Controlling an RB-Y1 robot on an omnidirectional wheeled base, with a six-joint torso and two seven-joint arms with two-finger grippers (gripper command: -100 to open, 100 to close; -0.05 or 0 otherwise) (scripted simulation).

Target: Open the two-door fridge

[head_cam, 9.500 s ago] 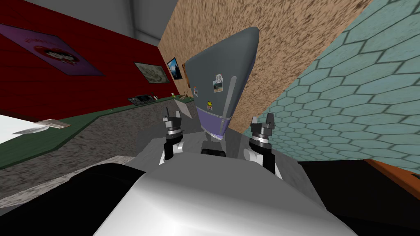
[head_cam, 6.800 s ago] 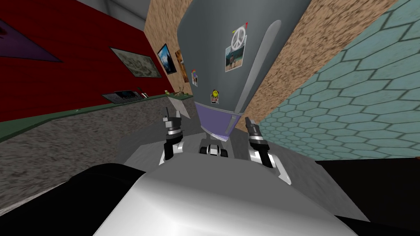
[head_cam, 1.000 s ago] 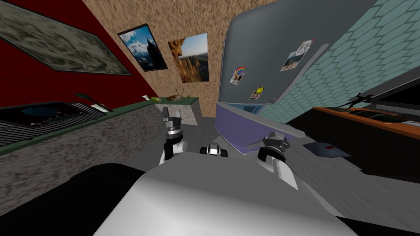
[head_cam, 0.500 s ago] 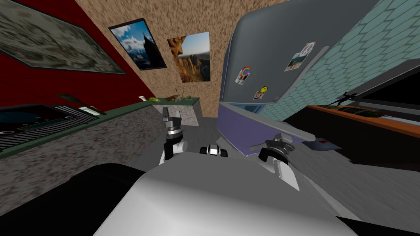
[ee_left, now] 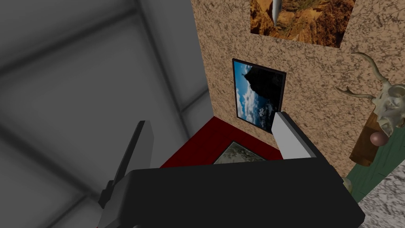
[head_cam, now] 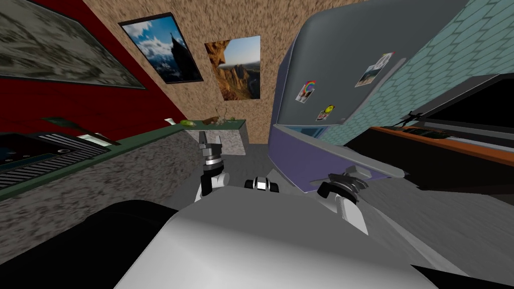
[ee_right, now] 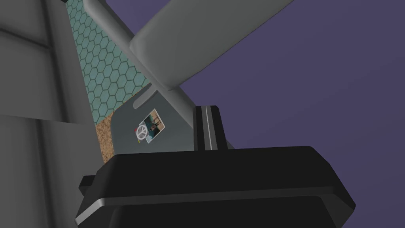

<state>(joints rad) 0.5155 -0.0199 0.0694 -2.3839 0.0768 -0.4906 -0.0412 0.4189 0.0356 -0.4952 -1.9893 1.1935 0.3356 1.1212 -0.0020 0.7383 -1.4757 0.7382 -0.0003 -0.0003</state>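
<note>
Right end effector [ee_right: 208, 111] is clenched: fingers drawn together with no gap, tips at the lower door's handle [ee_right: 205, 43]. Can't tell from either view whether it pinches part of the bar or only hooks it. Left end effector [head_cam: 209, 136] is released, fingers spread, held up idle beside the tabletop [head_cam: 100, 180] and well apart from the fridge.

Change vs 1 s ago: the lower door [head_cam: 301, 160], the purple one, has swung further out. Its face reads broader, and the handle end has gone right along with my right hand. Part of that is my own move, since the whole head view shifted and the wall pictures [head_cam: 233, 67] slid too. But 9.5 s ago that door sat flush under the upper one, so the swing is real. A bluish interior strip [head_cam: 306, 132] shows above its top edge.

Upper door [head_cam: 346, 60], grey with the magnets [head_cam: 327, 110], looks flush, and nothing is on its long handle.

The two-door fridge [head_cam: 283, 85] stands just ahead against the tan wall [head_cam: 241, 15].

Read: the pull is working and the lower door is part-open. If both doors count, I'd call it under half done, with the upper one yet to start.
</note>
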